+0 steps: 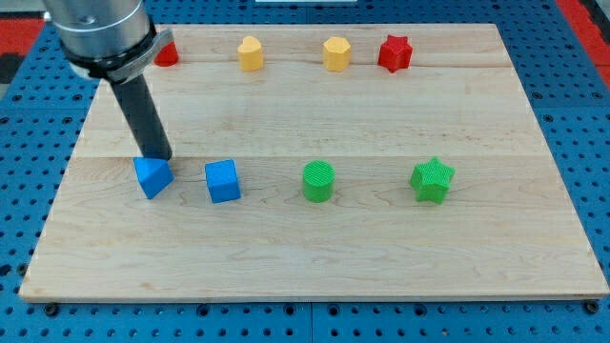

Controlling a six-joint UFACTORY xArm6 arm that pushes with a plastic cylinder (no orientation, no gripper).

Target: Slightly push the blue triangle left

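While resting at the view's left, just above and touching or nearly touching the blue triangle [152,177], my tip [162,157] grasps nothing, being a bare rod. Blue triangle: left-centre of the wooden board [315,267], bare wood between it and the board's left edge. Just to its right, apart from it: blue cube [223,181]. Further right, well apart: green cylinder [318,181], then green star [433,180]. Near the top edge, left to right: red block [168,54], partly hidden by the arm, yellow block [250,53], yellow block [335,53], red star [395,53]. Wide bare strip along the bottom edge.
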